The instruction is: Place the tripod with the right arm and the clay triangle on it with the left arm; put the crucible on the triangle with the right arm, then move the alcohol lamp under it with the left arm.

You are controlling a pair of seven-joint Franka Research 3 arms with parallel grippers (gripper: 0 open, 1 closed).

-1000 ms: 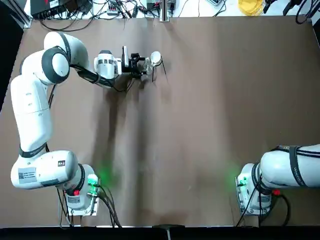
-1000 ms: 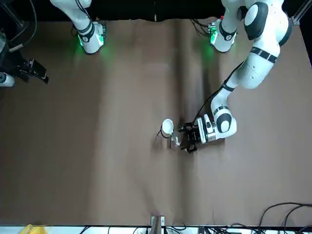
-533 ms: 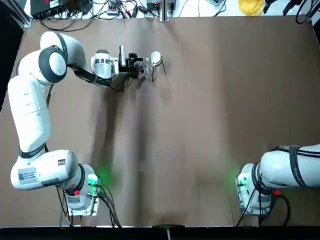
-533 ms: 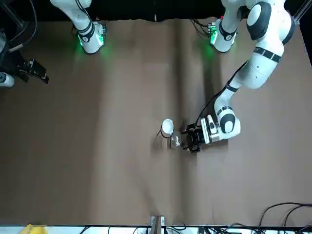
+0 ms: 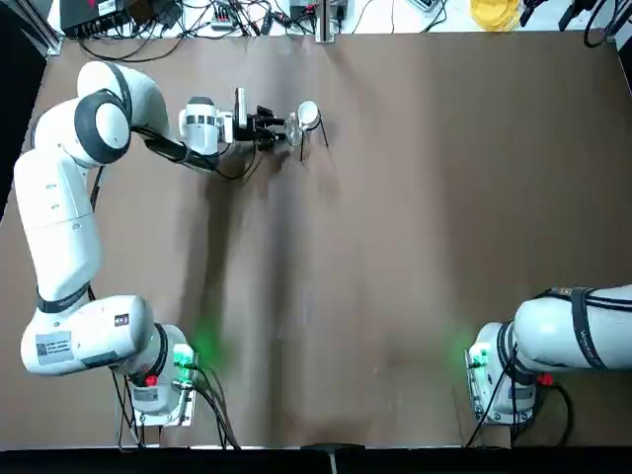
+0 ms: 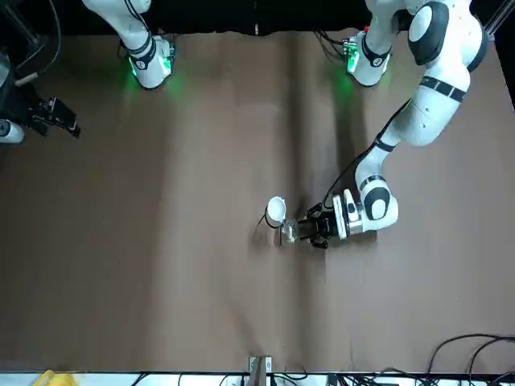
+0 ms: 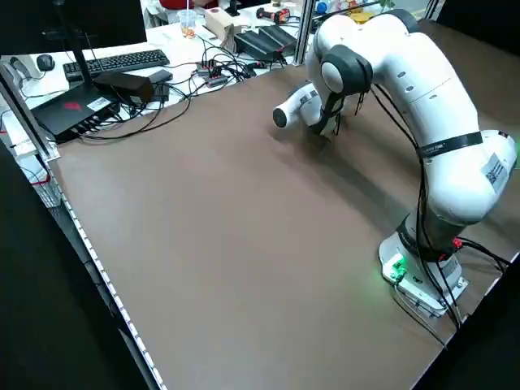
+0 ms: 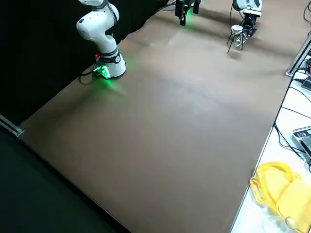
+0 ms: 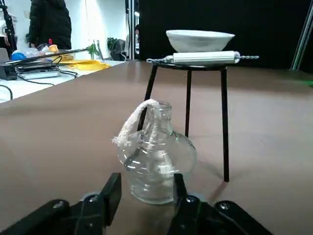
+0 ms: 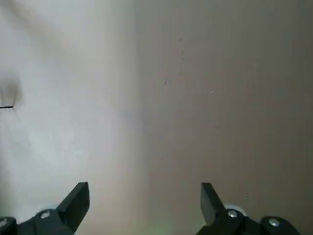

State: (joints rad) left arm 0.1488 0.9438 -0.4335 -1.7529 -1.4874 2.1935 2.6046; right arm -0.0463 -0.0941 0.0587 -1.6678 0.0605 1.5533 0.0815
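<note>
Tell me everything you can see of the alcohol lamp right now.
The alcohol lamp is a clear, round-bellied glass vessel with a short neck and a frayed white wick drooping over its rim. It stands upright on the brown table, right ahead of the left tool's fingertips, just short of the tripod.

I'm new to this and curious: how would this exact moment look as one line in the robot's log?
step: lamp to stand | left gripper: partly open behind lamp, beside stand | bowl: on triangle | right gripper: open, parked
</note>
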